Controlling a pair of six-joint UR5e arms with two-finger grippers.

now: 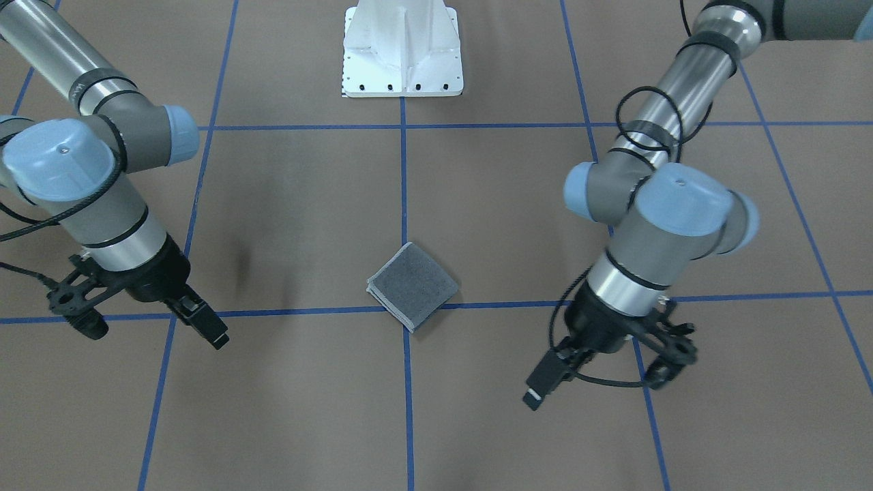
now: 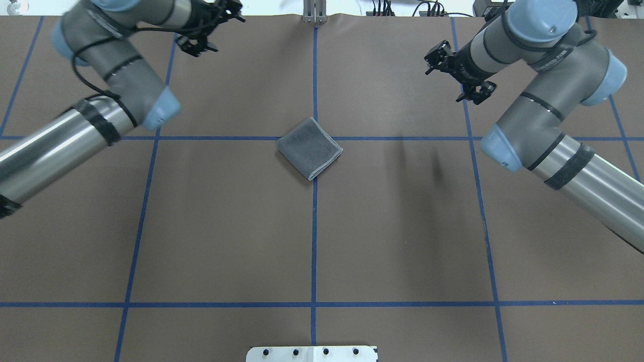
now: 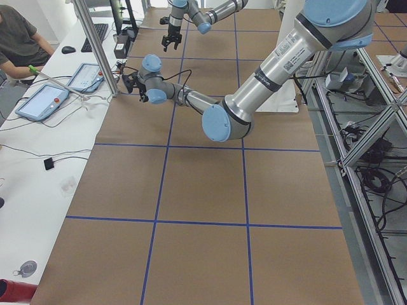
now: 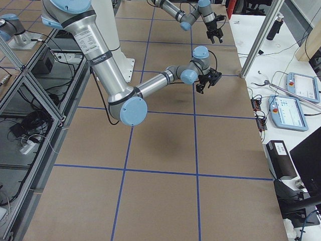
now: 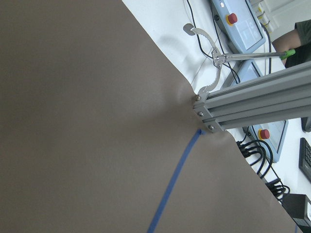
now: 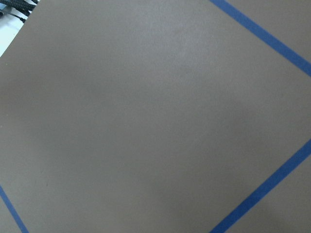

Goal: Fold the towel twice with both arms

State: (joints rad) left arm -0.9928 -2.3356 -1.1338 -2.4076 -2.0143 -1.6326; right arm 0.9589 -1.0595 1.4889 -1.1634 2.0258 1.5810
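Observation:
The towel (image 1: 412, 285) lies folded into a small square on the brown table near the centre, dark grey face up with a light grey hem; it also shows in the overhead view (image 2: 309, 147). No pink shows. My left gripper (image 1: 540, 387) hangs above the table well off to one side of the towel, apart from it and holding nothing. My right gripper (image 1: 211, 331) hangs on the other side, also apart and empty. Each gripper's fingers are open. Both wrist views show bare table.
The white pedestal base (image 1: 402, 54) stands at the robot's edge of the table. Blue tape lines (image 2: 314, 226) grid the table. An aluminium post (image 5: 252, 102) stands at the far edge. A desk with control pendants (image 3: 44, 101) and an operator (image 3: 19, 38) are beyond it.

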